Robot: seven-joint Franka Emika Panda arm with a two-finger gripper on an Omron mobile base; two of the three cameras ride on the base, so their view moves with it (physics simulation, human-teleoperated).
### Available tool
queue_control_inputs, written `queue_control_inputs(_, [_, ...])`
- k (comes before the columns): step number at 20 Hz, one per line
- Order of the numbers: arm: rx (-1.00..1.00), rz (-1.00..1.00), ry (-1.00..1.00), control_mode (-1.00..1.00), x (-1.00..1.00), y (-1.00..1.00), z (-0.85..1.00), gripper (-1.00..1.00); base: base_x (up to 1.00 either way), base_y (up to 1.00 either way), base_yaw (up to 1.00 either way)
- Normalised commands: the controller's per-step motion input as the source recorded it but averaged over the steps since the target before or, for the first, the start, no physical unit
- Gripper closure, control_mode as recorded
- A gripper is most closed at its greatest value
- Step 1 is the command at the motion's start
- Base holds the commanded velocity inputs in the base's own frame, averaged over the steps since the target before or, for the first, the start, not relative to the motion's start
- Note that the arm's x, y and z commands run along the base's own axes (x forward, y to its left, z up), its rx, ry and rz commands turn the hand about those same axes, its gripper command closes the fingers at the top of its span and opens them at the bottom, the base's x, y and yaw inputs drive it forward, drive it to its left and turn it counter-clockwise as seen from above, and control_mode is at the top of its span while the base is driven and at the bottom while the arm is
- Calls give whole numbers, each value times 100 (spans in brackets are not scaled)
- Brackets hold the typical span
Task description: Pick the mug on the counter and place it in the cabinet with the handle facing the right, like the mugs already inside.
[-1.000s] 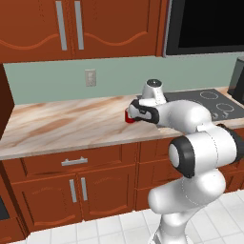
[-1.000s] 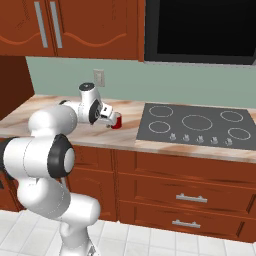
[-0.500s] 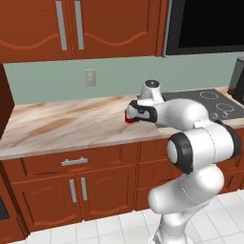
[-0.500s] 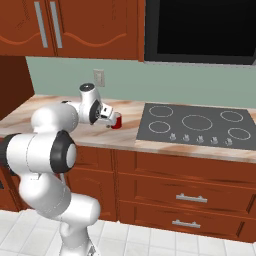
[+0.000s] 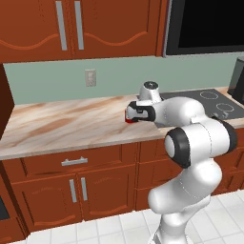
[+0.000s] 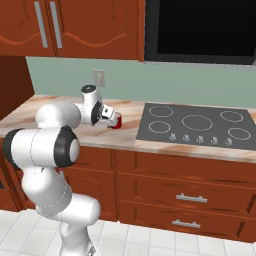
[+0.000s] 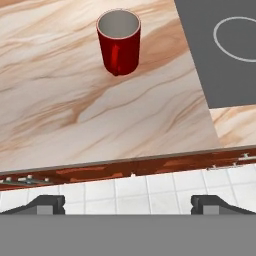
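The red mug (image 7: pixel 118 42) stands upright on the marbled counter (image 7: pixel 60 115), pale inside, and its handle shows on the side facing my gripper. My gripper (image 7: pixel 128 202) is open and empty, its fingertips (image 7: pixel 47 202) wide apart and well short of the mug, over the counter's front edge. From the base, the hand (image 5: pixel 133 112) covers most of the mug (image 5: pixel 129 118), a red sliver low on its left. In the right base view the mug (image 6: pixel 117 121) sits just right of the gripper (image 6: pixel 108 114). The cabinet's inside is out of view.
A dark cooktop (image 6: pixel 197 125) lies right of the mug, close to it (image 7: pixel 225 50). Wavy-panelled upper cabinets (image 5: pixel 71 28) hang above, and a black microwave (image 6: pixel 200 27) hangs over the cooktop. A plain reddish-brown panel (image 5: pixel 5 102) stands at the far left. Drawers (image 5: pixel 74 162) run below the counter.
The hand has stayed near the mug with its jaws wide. The elbow has shifted slightly. The mug has not moved.
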Motion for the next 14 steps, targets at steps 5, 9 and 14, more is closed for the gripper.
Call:
queue_control_inputs(5, [0,0,0,-100,14,0,-11,-100,0,0,0])
queue_control_inputs(9, [0,0,0,-100,15,0,-9,-100,0,0,0])
queue_control_inputs(14, [0,0,0,-100,12,0,-7,-100,0,0,0])
